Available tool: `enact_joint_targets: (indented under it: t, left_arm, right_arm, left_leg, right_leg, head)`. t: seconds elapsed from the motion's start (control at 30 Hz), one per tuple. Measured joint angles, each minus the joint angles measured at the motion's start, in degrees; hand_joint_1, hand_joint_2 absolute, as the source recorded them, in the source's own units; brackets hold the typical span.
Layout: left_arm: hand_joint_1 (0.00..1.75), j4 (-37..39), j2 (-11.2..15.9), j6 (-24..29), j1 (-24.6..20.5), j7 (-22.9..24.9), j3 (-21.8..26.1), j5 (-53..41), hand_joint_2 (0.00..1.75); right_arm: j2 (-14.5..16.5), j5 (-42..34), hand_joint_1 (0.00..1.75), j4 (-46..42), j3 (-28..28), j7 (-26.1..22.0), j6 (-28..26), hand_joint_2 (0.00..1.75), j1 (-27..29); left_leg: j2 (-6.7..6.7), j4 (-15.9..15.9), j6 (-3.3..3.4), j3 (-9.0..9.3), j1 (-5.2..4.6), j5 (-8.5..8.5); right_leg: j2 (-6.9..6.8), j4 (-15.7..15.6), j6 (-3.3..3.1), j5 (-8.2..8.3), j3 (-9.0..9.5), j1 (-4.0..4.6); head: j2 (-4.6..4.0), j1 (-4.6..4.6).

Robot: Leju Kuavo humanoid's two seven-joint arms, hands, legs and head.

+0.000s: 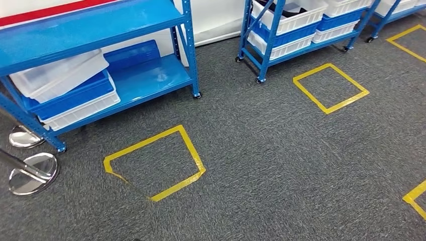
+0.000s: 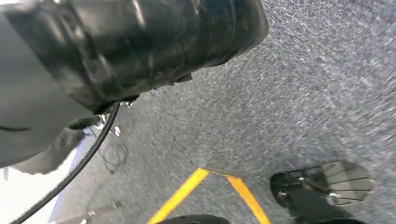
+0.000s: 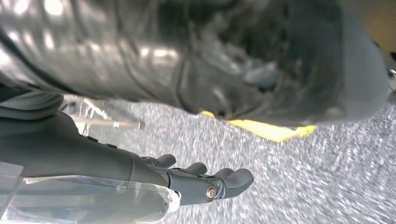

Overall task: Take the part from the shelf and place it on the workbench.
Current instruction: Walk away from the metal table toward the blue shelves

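The head view looks down on grey carpet [image 1: 281, 165] marked with yellow tape squares [image 1: 155, 163]. At the upper left stands a blue shelf [image 1: 100, 30] on castors. Its lower level carries stacked blue and white bins [image 1: 70, 95], with a clear bin [image 1: 60, 73] tilted on top and a blue lid [image 1: 133, 54] leaning behind. A second blue shelf [image 1: 281, 35] at the upper centre holds white and blue bins [image 1: 296, 22]. The part itself cannot be identified among the bins. Two round chrome stanchion bases [image 1: 32, 173] sit at the left edge, just beside the first shelf's leg.

The right robot hand [image 3: 201, 179] hangs above the carpet, holding nothing, with its dark fingers [image 3: 233, 179] extended side by side. The left wrist view shows carpet, yellow tape and a robot foot [image 2: 327, 184]; the left robot hand's state cannot be told.
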Motion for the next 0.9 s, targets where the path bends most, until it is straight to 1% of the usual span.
enact_joint_targets:
  t: [0.03, 0.07, 0.1, 0.13, 0.17, 0.2, 0.23, 0.27, 0.3, 0.33, 0.37, 0.4, 0.43, 0.47, 0.5, 0.53, 0.57, 0.6, 0.63, 0.67, 0.7, 0.73, 0.77, 0.8, 0.83, 0.87, 0.9]
  left_arm:
    - [0.0, 0.0, 0.0, 0.0, 0.0, 0.0, 0.0, 0.0, 0.0]
    - [0.0, 0.0, 0.0, 0.0, 0.0, 0.0, 0.0, 0.1, 0.0]
    - [0.0, 0.0, 0.0, 0.0, 0.2, 0.1, 0.0, 0.2, 0.0]
    - [0.0, 0.0, -0.1, 0.0, 0.3, 0.2, 0.0, 0.2, 0.0]
    - [0.0, 0.0, -0.1, 0.2, 0.3, 0.3, 0.0, 0.2, 0.0]
    - [0.0, 0.0, -0.2, 0.4, 0.3, 0.3, 0.0, 0.2, 0.0]
    - [0.0, 0.0, -0.3, 0.6, 0.2, 0.3, 0.0, 0.1, 0.0]
    - [0.0, 0.0, -0.3, 0.8, 0.1, 0.4, 0.0, 0.1, 0.0]
    - [0.0, 0.0, -0.4, 1.0, 0.0, 0.4, 0.0, 0.1, 0.0]
    - [0.0, 0.0, -0.5, 1.1, 0.1, 0.5, 0.0, 0.1, 0.0]
    - [0.0, 0.0, -0.6, 1.2, 0.1, 0.5, 0.0, 0.1, 0.0]
    - [0.0, 0.0, -0.8, 1.4, 0.2, 0.6, 0.0, 0.1, 0.0]
    - [0.0, 0.0, -1.0, 1.5, 0.2, 0.6, 0.0, 0.1, 0.0]
    - [0.0, 0.0, -1.1, 1.5, 0.2, 0.6, 0.0, 0.1, 0.0]
    - [0.0, 0.0, -1.2, 1.6, 0.1, 0.6, 0.0, 0.1, 0.0]
    - [0.0, 0.0, -1.2, 1.6, 0.1, 0.6, 0.0, 0.1, 0.0]
    - [0.0, 0.0, -1.3, 1.6, 0.2, 0.6, 0.0, 0.0, 0.0]
    - [0.0, 0.0, -1.3, 1.6, 0.3, 0.5, 0.0, 0.0, 0.0]
    - [0.0, 0.0, -1.3, 1.6, 0.4, 0.5, 0.0, 0.1, 0.0]
    - [0.0, 0.0, -1.3, 1.6, 0.4, 0.5, 0.0, 0.1, 0.0]
    - [0.0, 0.0, -1.3, 1.6, 0.4, 0.5, 0.0, 0.1, 0.0]
    - [0.0, 0.0, -1.3, 1.6, 0.3, 0.5, 0.0, 0.1, 0.0]
    - [0.0, 0.0, -1.4, 1.6, 0.2, 0.5, 0.0, 0.1, 0.0]
    - [0.0, 0.0, -1.5, 1.6, 0.1, 0.4, 0.0, 0.1, 0.0]
    - [0.0, 0.0, -1.5, 1.6, 0.1, 0.4, 0.0, 0.1, 0.0]
    - [0.0, 0.0, -1.6, 1.6, 0.2, 0.3, 0.0, 0.1, 0.0]
    - [0.0, 0.0, -1.7, 1.7, 0.2, 0.3, 0.0, 0.1, 0.0]
  right_arm:
    - [0.0, 0.0, 0.0, 0.0, 0.0, 0.0, 0.0, 0.0, -0.1]
    - [0.0, 0.0, 0.0, 0.0, 0.0, 0.1, 0.0, 0.0, -0.2]
    - [0.0, 0.0, 0.0, 0.0, 0.0, 0.1, 0.0, 0.0, -0.4]
    - [0.0, 0.0, 0.0, -0.1, 0.0, 0.2, 0.0, 0.0, -0.5]
    - [0.0, 0.0, 0.0, -0.1, 0.0, 0.2, 0.0, 0.0, -0.5]
    - [0.0, 0.0, 0.0, -0.1, 0.0, 0.2, 0.0, 0.0, -0.5]
    - [-0.1, 0.0, 0.0, -0.1, 0.0, 0.3, 0.0, 0.0, -0.4]
    - [-0.1, 0.0, 0.0, -0.1, 0.0, 0.3, 0.0, 0.0, -0.2]
    - [-0.1, 0.0, 0.0, -0.1, 0.0, 0.3, 0.0, 0.0, -0.1]
    - [-0.2, 0.0, 0.0, -0.1, 0.0, 0.3, 0.0, 0.0, 0.0]
    - [-0.2, 0.0, 0.0, -0.1, 0.0, 0.3, 0.0, 0.0, 0.1]
    - [-0.2, 0.0, 0.0, -0.1, 0.0, 0.3, 0.0, 0.0, 0.1]
    - [-0.3, 0.0, 0.0, -0.1, 0.0, 0.3, 0.0, 0.0, 0.2]
    - [-0.3, 0.0, 0.0, 0.0, 0.0, 0.4, 0.0, 0.0, 0.2]
    - [-0.4, 0.0, 0.0, 0.0, 0.0, 0.4, 0.0, 0.0, 0.2]
    - [-0.4, 0.0, 0.0, 0.0, 0.0, 0.4, 0.0, 0.0, 0.2]
    - [-0.4, 0.0, 0.0, 0.0, 0.0, 0.5, 0.0, 0.0, 0.1]
    - [-0.4, 0.0, 0.0, 0.0, 0.0, 0.5, 0.0, 0.0, -0.1]
    - [-0.4, 0.0, 0.0, 0.0, 0.0, 0.6, -0.1, 0.0, -0.2]
    - [-0.5, 0.0, 0.0, 0.0, 0.0, 0.6, -0.1, 0.0, -0.2]
    - [-0.5, 0.0, 0.0, 0.0, 0.0, 0.7, -0.1, 0.0, -0.1]
    - [-0.6, 0.0, 0.0, 0.0, 0.0, 0.7, -0.1, 0.0, 0.0]
    - [-0.6, 0.0, 0.0, 0.0, 0.0, 0.7, -0.2, 0.0, 0.0]
    - [-0.6, 0.0, 0.0, 0.0, 0.0, 0.7, -0.2, 0.0, 0.1]
    - [-0.6, 0.0, 0.0, 0.0, 0.0, 0.7, -0.2, 0.0, 0.1]
    - [-0.6, 0.0, 0.0, 0.0, 0.0, 0.7, -0.3, 0.0, 0.1]
    - [-0.6, 0.0, 0.0, 0.0, 0.0, 0.8, -0.3, 0.0, 0.1]
  left_leg:
    - [-0.34, -0.2, 0.24, 0.02, -0.21, -0.07]
    - [-1.03, -0.4, 0.5, -0.02, -0.2, 0.05]
    - [-1.65, -0.7, 0.75, 0.11, -0.05, 0.2]
    - [-2.24, -1.1, 1.04, 0.3, 0.15, 0.38]
    - [-2.83, -1.5, 1.36, 0.47, 0.37, 0.6]
    - [-3.45, -1.7, 1.6, 0.56, 0.54, 0.76]
    - [-4.13, -1.7, 1.76, 0.53, 0.57, 0.82]
    - [-4.91, -1.7, 1.85, 0.49, 0.58, 0.87]
    - [-5.75, -1.7, 1.86, 0.48, 0.58, 0.88]
    - [-6.64, -1.6, 1.86, 0.49, 0.59, 0.88]
    - [-7.53, -1.5, 1.83, 0.51, 0.62, 0.86]
    - [-8.39, -1.3, 1.74, 0.51, 0.67, 0.82]
    - [-9.17, -1.1, 1.58, 0.42, 0.74, 0.75]
    - [-9.9, -0.8, 1.29, 0.21, 0.76, 0.67]
    - [-10.54, -0.5, 0.9, -0.06, 0.83, 0.68]
    - [-11.17, -0.4, 0.47, -0.34, 0.88, 0.76]
    - [-11.8, -0.5, -0.01, -0.54, 0.95, 0.93]
    - [-12.38, -0.7, -0.43, -0.72, 1.07, 1.12]
    - [-12.04, -0.5, -0.72, -0.9, 1.07, 1.02]
    - [-10.82, 0.5, -0.96, -1.47, 1.03, 0.35]
    - [-9.11, 2.8, -1.11, -2.56, 0.97, -0.92]
    - [-7.09, 6.1, -1.24, -4.09, 0.93, -2.68]
    - [-5.81, 10.0, -1.4, -5.97, 0.94, -4.49]
    - [-5.19, 13.4, -1.53, -7.58, 0.99, -5.74]
    - [-4.86, 15.2, -1.61, -8.43, 1.02, -6.07]
    - [-4.62, 14.9, -1.62, -8.18, 1.02, -5.38]
    - [-4.22, 12.4, -1.53, -6.73, 1.01, -3.81]
  right_leg:
    - [-0.58, -0.1, 0.25, -0.07, 0.14, 0.08]
    - [-1.12, -0.3, 0.5, -0.11, 0.4, 0.12]
    - [-0.97, -0.3, 0.81, -0.3, 0.61, 0.06]
    - [0.06, 0.2, 1.09, -0.85, 0.54, 0.0]
    - [1.63, 1.8, 1.33, -2.01, -0.08, -0.06]
    - [3.53, 4.7, 1.5, -3.68, -1.38, -0.22]
    - [4.92, 8.4, 1.57, -5.52, -3.17, -0.26]
    - [5.58, 12.1, 1.64, -6.97, -5.06, -0.34]
    - [5.83, 14.6, 1.72, -7.44, -6.46, -0.44]
    - [5.93, 15.2, 1.79, -6.77, -7.02, -0.57]
    - [6.06, 13.6, 1.84, -5.06, -6.6, -0.74]
    - [6.51, 10.3, 1.87, -2.71, -5.35, -0.95]
    - [7.85, 6.6, 1.86, -0.81, -3.86, -1.22]
    - [9.36, 3.5, 1.9, 0.46, -2.64, -1.39]
    - [10.54, 1.5, 1.9, 1.03, -1.92, -1.45]
    - [11.29, 0.8, 1.86, 0.96, -1.71, -1.36]
    - [10.99, 0.6, 1.75, 1.0, -1.72, -1.16]
    - [10.28, 0.5, 1.45, 1.16, -1.58, -1.17]
    - [9.59, 0.3, 1.09, 1.35, -1.36, -1.21]
    - [8.8, 0.0, 0.68, 1.56, -1.17, -1.28]
    - [7.93, -0.3, 0.32, 1.71, -1.02, -1.32]
    - [7.03, -0.3, 0.09, 1.75, -0.99, -1.16]
    - [6.11, -0.3, -0.09, 1.71, -1.01, -0.98]
    - [5.15, -0.3, -0.19, 1.63, -1.02, -0.84]
    - [4.22, -0.3, -0.25, 1.55, -0.99, -0.74]
    - [3.36, -0.3, -0.27, 1.44, -0.94, -0.68]
    - [2.59, -0.3, -0.2, 1.32, -0.82, -0.65]
  head:
    - [0.0, 0.03]
    - [0.0, 0.03]
    - [0.0, 0.03]
    - [0.0, 0.09]
    - [0.0, 0.2]
    - [0.0, 0.32]
    - [0.0, 0.41]
    - [0.0, 0.46]
    - [0.0, 0.46]
    - [0.0, 0.46]
    - [0.0, 0.47]
    - [0.0, 0.47]
    - [0.0, 0.48]
    - [0.0, 0.44]
    - [0.0, 0.44]
    - [0.0, 0.42]
    - [0.0, 0.4]
    - [0.0, 0.43]
    - [0.0, 0.39]
    - [0.0, 0.23]
    - [0.0, 0.08]
    - [0.0, -0.07]
    - [0.0, -0.17]
    - [0.0, -0.17]
    - [0.0, -0.16]
    - [0.0, -0.18]
    - [0.0, -0.18]
